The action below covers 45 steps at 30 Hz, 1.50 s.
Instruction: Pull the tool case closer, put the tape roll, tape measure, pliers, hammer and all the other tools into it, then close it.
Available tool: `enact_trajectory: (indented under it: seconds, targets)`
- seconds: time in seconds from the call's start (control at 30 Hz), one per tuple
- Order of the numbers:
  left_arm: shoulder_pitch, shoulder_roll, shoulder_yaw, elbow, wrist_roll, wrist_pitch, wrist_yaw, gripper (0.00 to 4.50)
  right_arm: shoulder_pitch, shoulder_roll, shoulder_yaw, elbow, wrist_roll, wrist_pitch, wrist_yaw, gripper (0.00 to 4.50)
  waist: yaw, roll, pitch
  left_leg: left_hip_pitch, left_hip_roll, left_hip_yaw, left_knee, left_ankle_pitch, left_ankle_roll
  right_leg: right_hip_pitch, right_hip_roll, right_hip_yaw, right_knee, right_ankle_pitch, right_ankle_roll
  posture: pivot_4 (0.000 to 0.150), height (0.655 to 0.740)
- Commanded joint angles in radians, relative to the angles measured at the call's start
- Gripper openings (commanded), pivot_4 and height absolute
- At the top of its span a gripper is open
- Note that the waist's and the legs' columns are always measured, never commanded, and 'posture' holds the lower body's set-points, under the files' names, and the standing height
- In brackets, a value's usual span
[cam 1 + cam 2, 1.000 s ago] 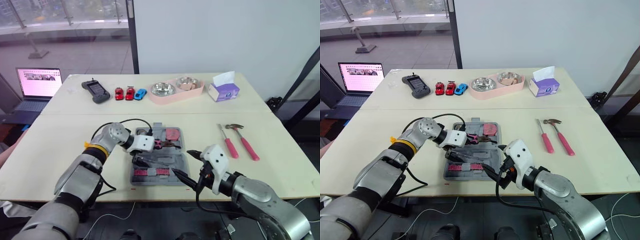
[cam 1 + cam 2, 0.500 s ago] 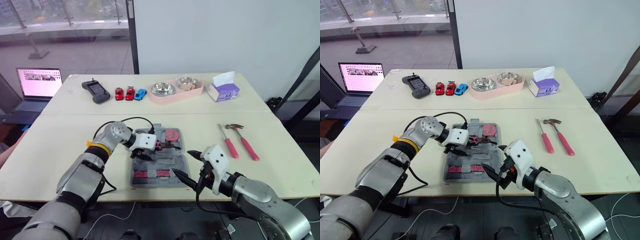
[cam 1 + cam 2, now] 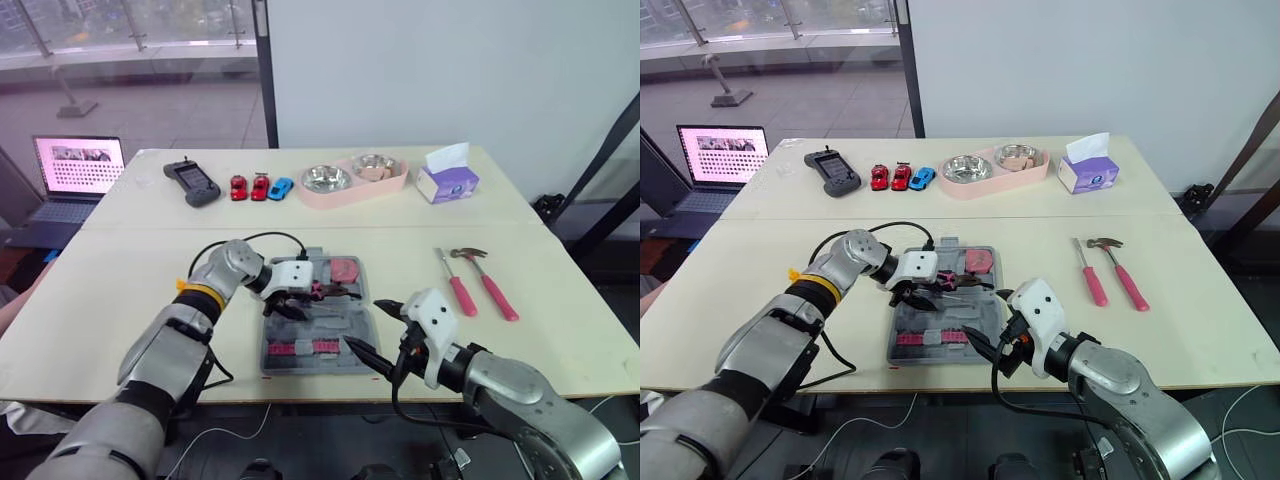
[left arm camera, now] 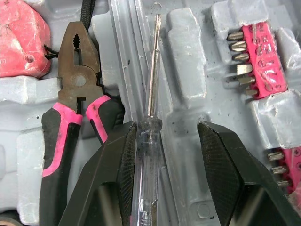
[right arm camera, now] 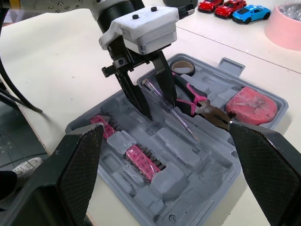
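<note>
The grey tool case (image 3: 338, 345) lies open at the table's front centre. In it are the pink-handled pliers (image 4: 70, 108), a pink tape measure (image 4: 21, 42), a tape roll (image 5: 182, 67), pink bit holders (image 4: 251, 61) and a clear-handled screwdriver (image 4: 148, 136). My left gripper (image 4: 167, 129) hangs open just over the case, its fingers straddling that screwdriver, one finger against the handle. My right gripper (image 3: 361, 320) is wide open at the case's front right corner, holding nothing. A hammer (image 3: 487, 280) and a pink-handled screwdriver (image 3: 455, 285) lie on the table to the right.
At the back of the table stand a pink tray with two steel bowls (image 3: 350, 180), a purple tissue box (image 3: 447, 180), three toy cars (image 3: 260, 187) and a black handheld controller (image 3: 192, 182). A laptop (image 3: 78, 170) sits beyond the table's left edge.
My left gripper has barely moved. The right arm has not moved.
</note>
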Motion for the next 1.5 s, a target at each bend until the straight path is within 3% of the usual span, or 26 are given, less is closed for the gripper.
enact_trajectory:
  seconds: [0.03,0.07,0.1,0.53,0.8,1.0,1.5]
  targets:
    - [-0.015,-0.003,0.012,-0.017,-0.012,0.014,-0.009,0.61,-0.007,0.003,-0.011,-0.022,0.004,-0.014,0.005,4.5,0.0,0.0,0.0,0.0,0.0,0.0,0.0,0.0,0.0,0.0,0.0,0.0,0.0,0.0,0.0,0.15,0.74]
    - [-0.016,-0.004,0.012,-0.017,-0.012,0.017,-0.009,0.11,-0.007,0.003,-0.011,-0.021,0.004,-0.014,0.006,4.5,0.0,0.0,0.0,0.0,0.0,0.0,0.0,0.0,0.0,0.0,0.0,0.0,0.0,0.0,0.0,0.15,0.74]
    - [-0.017,-0.005,0.016,-0.016,-0.016,0.026,-0.009,0.01,-0.008,0.003,-0.011,-0.021,0.004,-0.014,0.006,4.5,0.0,0.0,0.0,0.0,0.0,0.0,0.0,0.0,0.0,0.0,0.0,0.0,0.0,0.0,0.0,0.15,0.74]
    - [-0.027,0.01,0.047,-0.091,-0.061,0.091,-0.056,0.01,-0.016,0.002,-0.005,-0.02,0.001,-0.011,0.011,4.5,0.0,0.0,0.0,0.0,0.0,0.0,0.0,0.0,0.0,0.0,0.0,0.0,0.0,0.0,0.0,0.15,0.74]
    - [0.054,0.095,0.035,-0.453,-0.117,0.374,-0.193,0.01,-0.015,0.004,0.0,-0.019,0.001,-0.012,0.011,4.5,-0.002,0.0,0.0,0.0,0.0,0.0,0.0,0.0,0.0,-0.001,0.0,0.0,0.001,0.0,0.0,0.15,0.74]
    - [0.107,0.165,-0.076,-0.679,0.013,0.549,-0.165,0.01,-0.023,0.01,0.01,-0.008,-0.005,-0.021,0.012,4.5,0.001,0.0,0.0,0.0,0.0,0.0,0.0,0.0,0.0,0.0,0.0,0.0,0.0,0.0,0.0,0.15,0.74]
    - [0.075,0.103,-0.157,-0.672,0.079,0.641,-0.026,0.01,-0.006,0.012,0.013,-0.021,-0.006,-0.019,0.0,4.5,0.005,0.0,0.0,0.0,0.0,0.0,0.0,0.0,0.0,0.0,0.0,0.0,0.0,0.0,0.0,0.15,0.74]
